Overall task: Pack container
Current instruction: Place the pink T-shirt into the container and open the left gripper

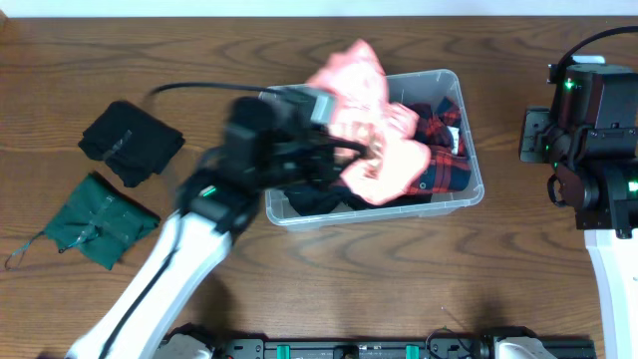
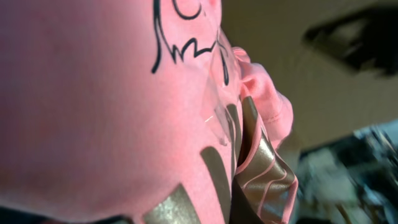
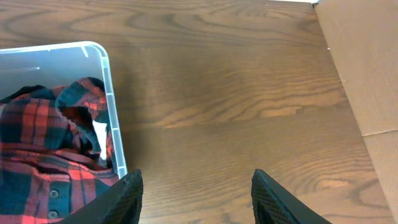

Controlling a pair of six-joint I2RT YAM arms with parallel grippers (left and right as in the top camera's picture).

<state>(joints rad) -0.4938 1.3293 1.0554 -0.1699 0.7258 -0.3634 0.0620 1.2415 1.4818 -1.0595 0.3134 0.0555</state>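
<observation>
The clear plastic container [image 1: 469, 194] sits right of the table's middle and holds a red-and-black plaid shirt [image 1: 447, 165] and dark clothes. My left gripper [image 1: 364, 150] is over the container's left half, shut on a pink garment [image 1: 374, 120] with black and silver print. The garment hangs above the bin and fills the left wrist view [image 2: 93, 106], hiding the fingers. My right gripper [image 3: 196, 199] is open and empty over bare table just right of the container's rim [image 3: 112, 106]. The plaid shirt shows there too [image 3: 43, 162].
A folded black garment [image 1: 130, 142] and a folded dark green garment [image 1: 98, 221] lie on the table at the left. The right arm's forearm is at the right edge. A cardboard sheet [image 3: 367, 68] lies right of the right gripper.
</observation>
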